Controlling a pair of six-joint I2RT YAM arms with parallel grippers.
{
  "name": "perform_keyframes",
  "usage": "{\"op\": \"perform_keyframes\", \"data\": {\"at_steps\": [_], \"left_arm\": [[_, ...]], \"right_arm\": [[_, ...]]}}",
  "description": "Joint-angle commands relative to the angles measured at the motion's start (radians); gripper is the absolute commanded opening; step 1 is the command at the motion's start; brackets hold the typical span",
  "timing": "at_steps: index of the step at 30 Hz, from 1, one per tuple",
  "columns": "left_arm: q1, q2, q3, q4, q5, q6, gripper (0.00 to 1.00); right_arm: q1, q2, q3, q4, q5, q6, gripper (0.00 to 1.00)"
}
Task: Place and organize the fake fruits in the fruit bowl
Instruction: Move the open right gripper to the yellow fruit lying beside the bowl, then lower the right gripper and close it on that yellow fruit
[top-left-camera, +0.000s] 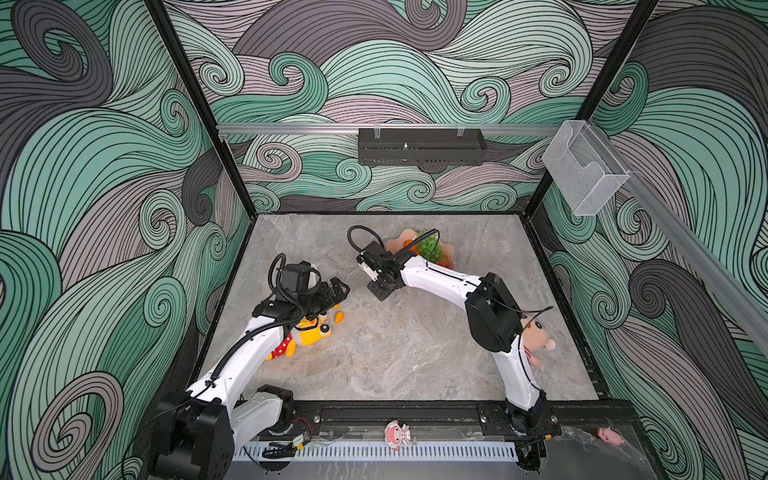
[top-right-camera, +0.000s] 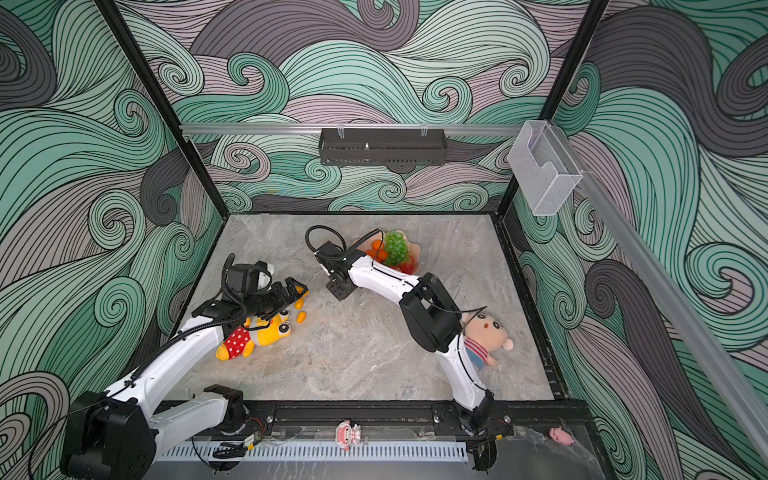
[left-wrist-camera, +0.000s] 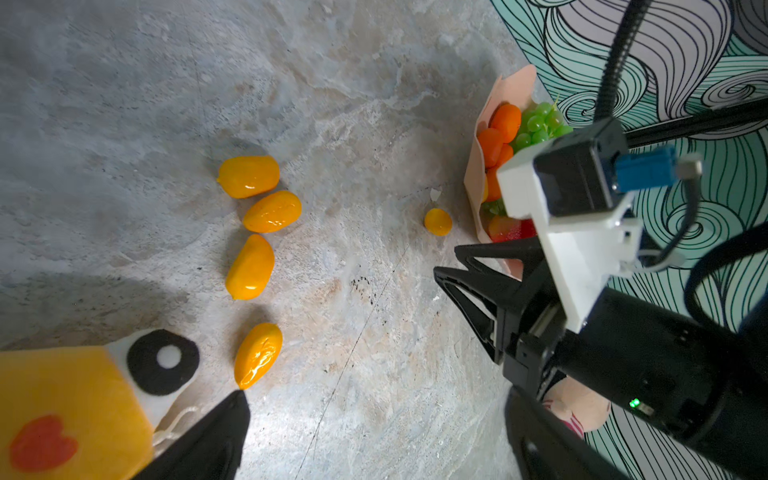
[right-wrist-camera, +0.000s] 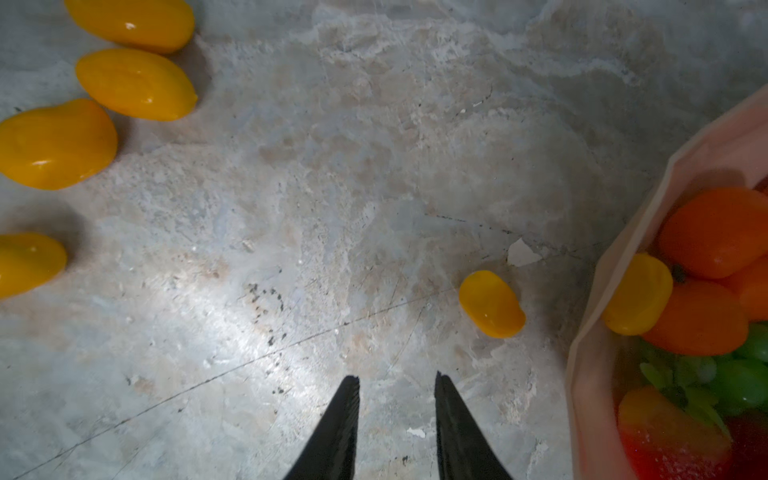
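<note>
Black right pincer (right-wrist-camera: 397, 376) slightly parted, empty.

Both top views give you bright, even light, with walls (top-left-camera: 83, 166) bowing at the edges. In the right wrist view, glare pools on the tabletop (right-wrist-camera: 257, 316) and several kumquats carry a white glint.

No text, label, brand name or number can be read in any view. The only mark of that kind is a plain red heart shape on the face of the yellow plush toy (left-wrist-camera: 62, 415) lying on the desk, and it carries no lettering.
</note>
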Motion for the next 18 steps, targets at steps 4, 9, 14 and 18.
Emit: {"op": "perform_keyframes", "data": {"at_steps": [4, 9, 14, 18], "left_arm": [[-0.001, 0.065, 0.062, 0.043, 0.103, 0.039, 0.99], [-0.011, 0.079, 0.065, 0.073, 0.090, 0.045, 0.99], [-0.043, 0.095, 0.083, 0.079, 0.067, 0.062, 0.99], [-0.073, 0.106, 0.103, 0.081, 0.053, 0.072, 0.99]], "right_arm": [[-0.017, 0.080, 0.128, -0.111, 0.088, -0.034, 0.34], [-0.041, 0.138, 0.208, -0.160, 0.089, -0.049, 0.37], [-0.059, 0.181, 0.262, -0.196, 0.083, -0.070, 0.38], [-0.071, 0.207, 0.291, -0.212, 0.082, -0.079, 0.40]]}}
